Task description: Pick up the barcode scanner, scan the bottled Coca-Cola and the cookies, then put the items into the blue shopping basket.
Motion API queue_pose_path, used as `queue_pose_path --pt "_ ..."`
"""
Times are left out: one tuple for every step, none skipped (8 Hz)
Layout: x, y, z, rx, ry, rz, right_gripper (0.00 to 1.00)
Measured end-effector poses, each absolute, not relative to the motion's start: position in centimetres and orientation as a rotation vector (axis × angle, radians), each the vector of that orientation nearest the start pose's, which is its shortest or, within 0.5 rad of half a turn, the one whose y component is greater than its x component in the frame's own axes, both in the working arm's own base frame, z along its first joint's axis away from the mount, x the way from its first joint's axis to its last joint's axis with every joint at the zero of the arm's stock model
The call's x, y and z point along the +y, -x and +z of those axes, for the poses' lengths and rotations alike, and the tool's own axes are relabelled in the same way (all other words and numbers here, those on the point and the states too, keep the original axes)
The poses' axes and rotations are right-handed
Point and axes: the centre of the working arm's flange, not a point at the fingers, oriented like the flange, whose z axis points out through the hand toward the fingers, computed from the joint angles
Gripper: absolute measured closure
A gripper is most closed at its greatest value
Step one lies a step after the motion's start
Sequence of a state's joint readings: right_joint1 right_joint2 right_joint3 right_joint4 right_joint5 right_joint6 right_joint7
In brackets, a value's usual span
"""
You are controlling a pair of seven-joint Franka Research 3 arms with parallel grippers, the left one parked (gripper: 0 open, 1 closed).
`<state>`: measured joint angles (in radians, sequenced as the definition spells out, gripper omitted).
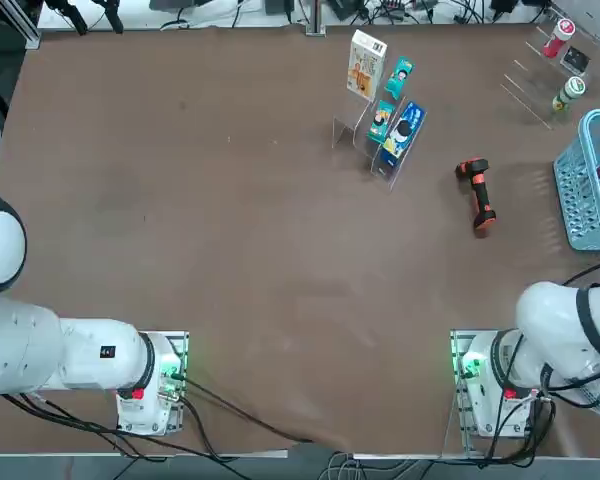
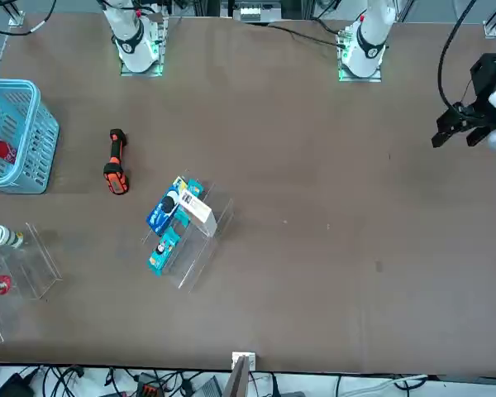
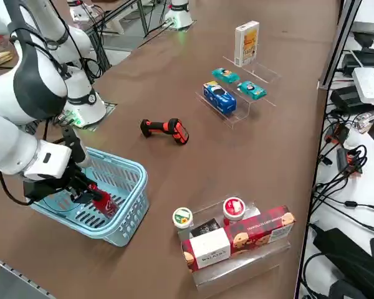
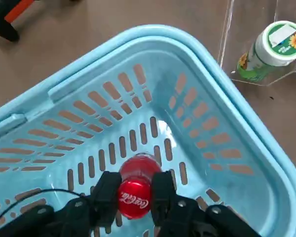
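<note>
Brown tabletop (image 1: 230, 230) carries all items; cables and equipment crowd the floor along its edges.

The right gripper (image 4: 134, 197) is inside the blue shopping basket (image 3: 128, 180), fingers (image 4: 106, 193) pinched on the neck of the bottled Coca-Cola (image 4: 136, 190). In the wrist view only the red cap and part of the body of the bottle show, over the slotted basket floor; the rest is hidden. In the right side view the bottle (image 3: 103, 200) appears in plain view through the basket's open top, and the gripper (image 3: 81, 187) sits just above it. The top view cuts off the basket (image 1: 587, 190) at the picture edge, leaving only a red sliver inside; the gripper itself is out of that picture.

The barcode scanner (image 1: 477, 193) lies on its side on the bare table, near the basket and apart from it. In the wrist view only a corner of it is visible.

A white-and-yellow box stands upright on a clear acrylic stand (image 1: 352, 130), with two small teal packets (image 1: 399, 76) and a blue packet (image 1: 403, 130) beside it.

A second clear stand (image 3: 237, 261) holds a green-and-white bottle (image 3: 182, 218), a stubby red-and-white capped bottle (image 3: 234, 208) and the red box of cookies. Print on the packets is too small to read.
</note>
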<state>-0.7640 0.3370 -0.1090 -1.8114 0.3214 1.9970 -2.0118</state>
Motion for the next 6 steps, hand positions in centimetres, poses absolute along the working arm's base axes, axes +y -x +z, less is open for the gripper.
queue_pose_path --pt "-46.17 -41.86 34.33 -1.4 2.593 -0.348 0.63" --pt "-46.26 -41.93 34.02 -1.402 2.595 -0.355 0.63" --pt "-46.31 -41.92 33.94 -1.403 2.596 -0.356 0.63" --pt "-46.31 -41.94 33.95 -1.405 2.595 -0.358 0.61" --pt "-46.3 -41.96 34.0 -1.408 2.595 -0.36 0.46" --pt "-46.28 -41.99 34.13 -1.411 2.594 -0.363 0.26"
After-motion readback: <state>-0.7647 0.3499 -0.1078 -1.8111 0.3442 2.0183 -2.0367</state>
